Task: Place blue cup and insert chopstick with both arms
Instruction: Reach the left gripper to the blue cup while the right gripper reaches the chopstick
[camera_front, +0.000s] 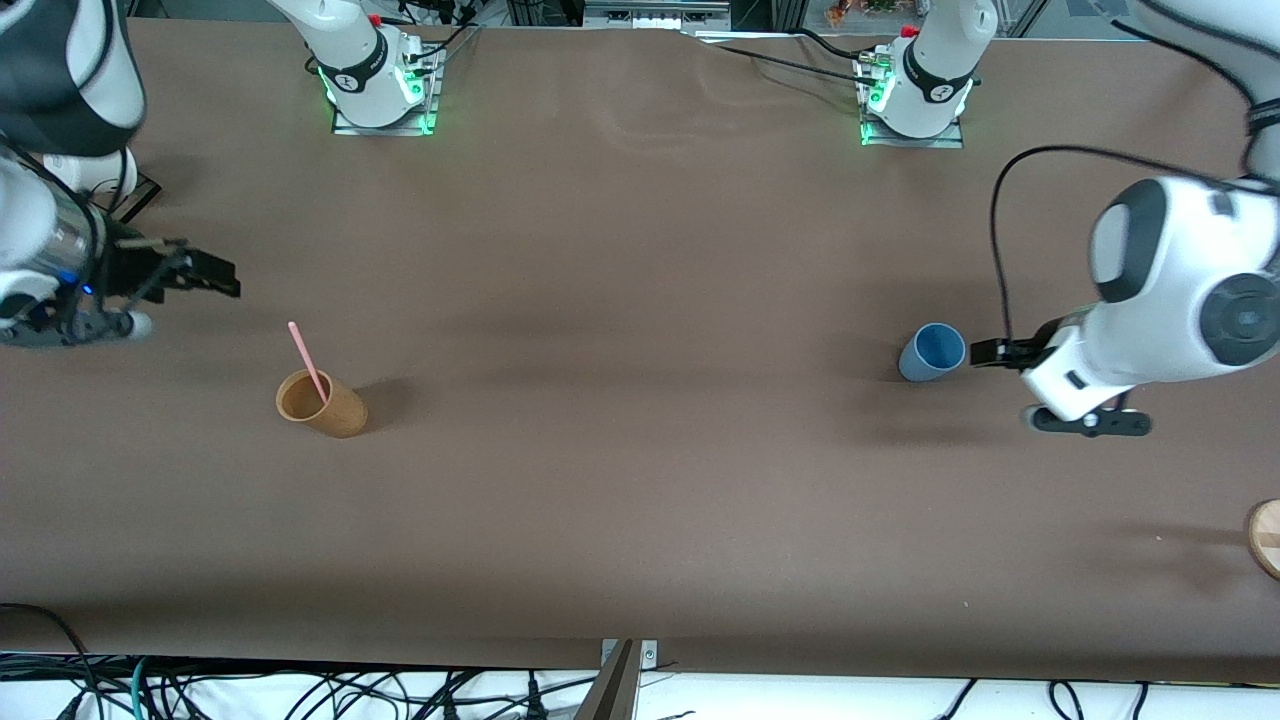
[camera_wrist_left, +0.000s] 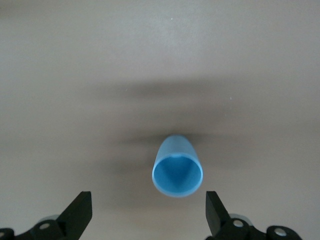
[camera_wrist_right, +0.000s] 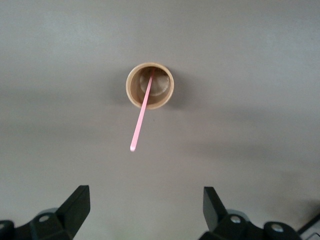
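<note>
Nothing looks done yet: the blue cup (camera_front: 932, 352) stands on the counter (camera_front: 640, 480) toward the left arm's end, just beside the left hand (camera_front: 985, 352), whose fingers are spread and empty. The chopstick (camera_front: 308, 361) leans in the tan cup (camera_front: 322, 403) near the right hand (camera_front: 205, 275), spread too; both grasps, the placing and the inserting remain

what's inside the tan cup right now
The pink chopstick stands in the tan cup, its lower end on the cup's bottom, leaning out over the rim. Nothing else shows inside. The blue cup looks empty.
</note>
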